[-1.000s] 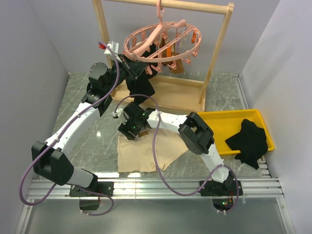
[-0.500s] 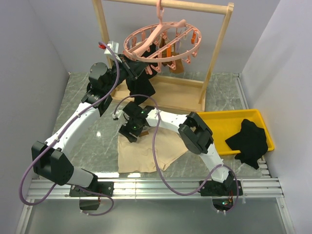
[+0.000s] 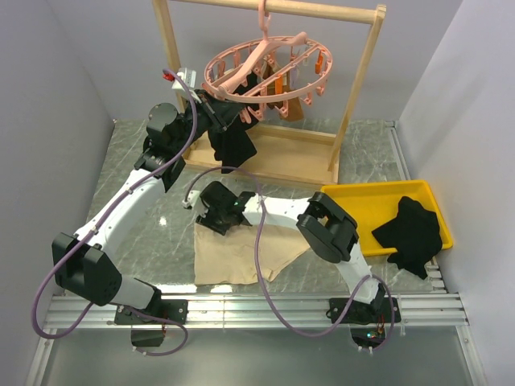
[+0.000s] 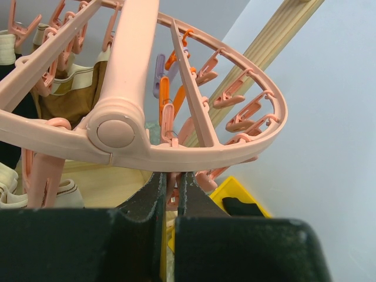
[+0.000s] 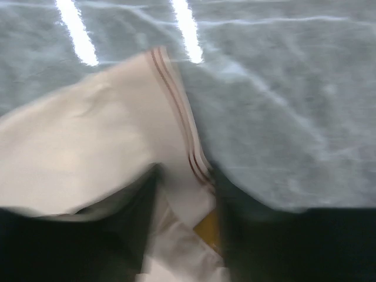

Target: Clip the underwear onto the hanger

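The pink ring hanger hangs by its hook from the wooden rack's top bar, and its ring fills the left wrist view. My left gripper is at the ring's near-left side, shut on one dangling pink clip. The beige underwear lies flat on the table in front of the rack. My right gripper is down at its far-left waistband corner. In the blurred right wrist view the gripper is closing its fingers around the striped waistband, with bunched cloth between them.
The wooden rack stands at the back on its base board. Black and brown garments hang from the hanger's clips. A yellow tray at the right holds a black garment. Grey walls close in both sides.
My right gripper has begun closing at the underwear's waistband corner. The left arm and the hanger have not moved.
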Controlling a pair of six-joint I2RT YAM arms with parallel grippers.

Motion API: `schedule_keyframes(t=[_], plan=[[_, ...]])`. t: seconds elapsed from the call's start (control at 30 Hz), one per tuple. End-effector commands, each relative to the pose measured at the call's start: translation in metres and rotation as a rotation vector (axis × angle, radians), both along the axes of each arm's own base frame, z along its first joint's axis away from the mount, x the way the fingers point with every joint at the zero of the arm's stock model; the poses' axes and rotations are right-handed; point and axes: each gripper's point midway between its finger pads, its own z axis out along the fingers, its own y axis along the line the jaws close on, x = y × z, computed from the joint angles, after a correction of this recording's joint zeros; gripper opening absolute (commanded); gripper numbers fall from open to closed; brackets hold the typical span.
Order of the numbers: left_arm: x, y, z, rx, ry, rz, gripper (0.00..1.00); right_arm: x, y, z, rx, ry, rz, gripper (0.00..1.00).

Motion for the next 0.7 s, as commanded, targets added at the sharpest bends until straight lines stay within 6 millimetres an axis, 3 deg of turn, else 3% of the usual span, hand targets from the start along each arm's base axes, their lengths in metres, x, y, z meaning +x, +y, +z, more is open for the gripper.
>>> schedule_keyframes(t=[0.0, 0.2, 0.3, 0.33, 0.4, 0.43, 0.5, 0.53, 0.6, 0.63, 0.67], plan=[[-0.009, 0.006, 0.022, -0.030, -0.044, 0.008, 0.00, -0.049, -0.057, -0.083, -0.269, 0.141, 0.040, 0.40], [-0.011, 0.006, 0.022, -0.028, -0.044, 0.004, 0.00, -0.051, -0.056, -0.085, -0.236, 0.249, 0.030, 0.00], [-0.010, 0.007, 0.021, -0.025, -0.043, 0.008, 0.00, -0.045, -0.057, -0.070, -0.206, 0.216, 0.015, 0.00], [-0.009, 0.007, 0.018, -0.023, -0.037, 0.008, 0.00, -0.038, -0.048, -0.046, -0.144, 0.167, 0.011, 0.00], [-0.010, 0.007, 0.017, -0.022, -0.036, 0.008, 0.00, -0.033, -0.058, -0.033, -0.127, 0.109, -0.024, 0.00], [-0.010, 0.006, 0.016, -0.019, -0.034, 0.004, 0.00, -0.023, -0.051, -0.004, -0.056, 0.043, -0.036, 0.00], [-0.010, 0.006, 0.015, -0.014, -0.036, 0.002, 0.00, -0.014, -0.064, 0.010, -0.044, -0.026, -0.073, 0.00], [-0.010, 0.005, 0.015, -0.012, -0.036, 0.001, 0.00, -0.004, -0.063, 0.038, 0.025, -0.088, -0.092, 0.00], [-0.010, 0.006, 0.014, -0.006, -0.041, -0.001, 0.00, 0.005, -0.079, 0.050, 0.030, -0.158, -0.124, 0.00], [-0.011, 0.005, 0.014, -0.001, -0.047, -0.002, 0.00, 0.015, -0.080, 0.074, 0.089, -0.221, -0.153, 0.00], [-0.010, 0.005, 0.012, 0.008, -0.050, -0.002, 0.00, 0.015, -0.089, 0.074, 0.084, -0.245, -0.160, 0.00]])
